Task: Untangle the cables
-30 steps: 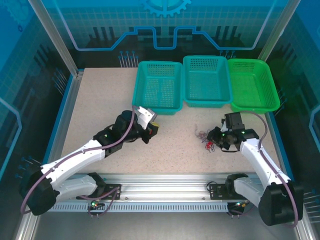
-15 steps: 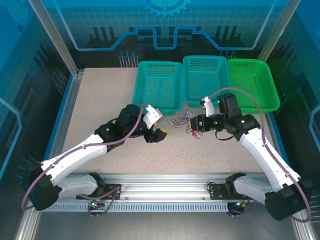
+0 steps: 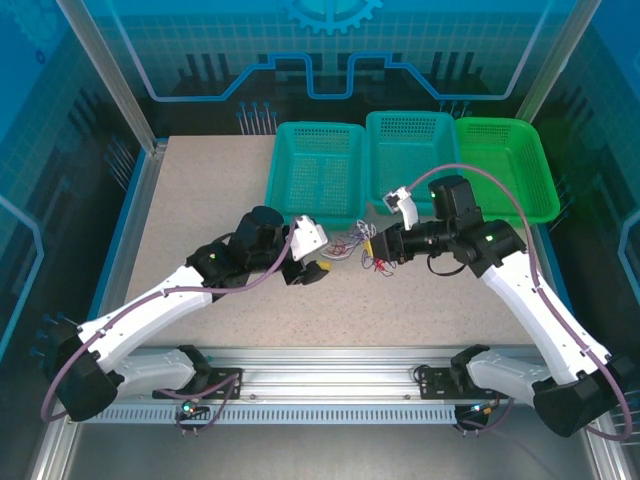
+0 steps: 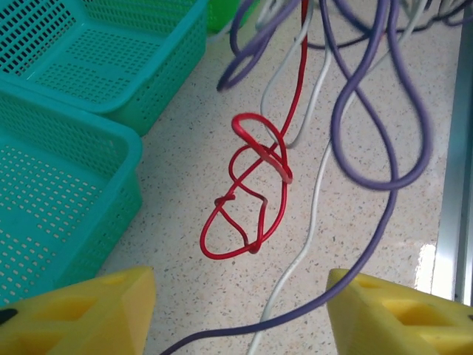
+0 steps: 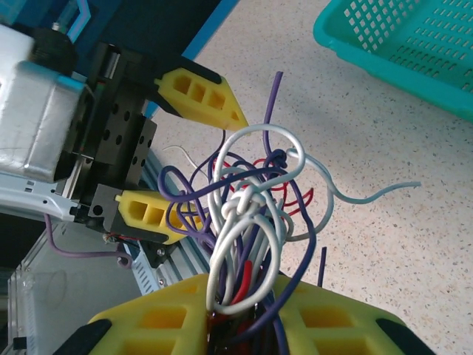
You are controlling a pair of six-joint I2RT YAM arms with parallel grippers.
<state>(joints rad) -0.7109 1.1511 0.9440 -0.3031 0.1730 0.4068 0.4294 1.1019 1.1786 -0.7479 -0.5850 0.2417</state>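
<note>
The cables (image 3: 356, 244) are a small tangle of thin purple, white and red wires, held well above the table between both arms. My right gripper (image 3: 375, 246) is shut on one end of the bundle (image 5: 247, 222), wires pinched between its yellow pads (image 5: 166, 322). My left gripper (image 3: 322, 262) faces the tangle from the left and is open (image 4: 240, 325). A purple wire (image 4: 384, 148) and a white wire (image 4: 310, 222) run through the gap between its fingers (image 4: 81, 310). A knotted red loop (image 4: 247, 200) hangs just ahead of them. The right wrist view has the left gripper (image 5: 218, 174) beside the tangle.
Three baskets stand along the back: a teal one (image 3: 318, 175), a second teal one (image 3: 413, 160) and a green one (image 3: 505, 168). The nearest teal basket (image 4: 66, 185) lies close on the left gripper's left. An aluminium rail (image 3: 330, 360) runs along the near edge.
My right gripper has lifted the tangle from the right side of the table and carried it left to the centre. My left gripper has opened and reached toward the tangle.
</note>
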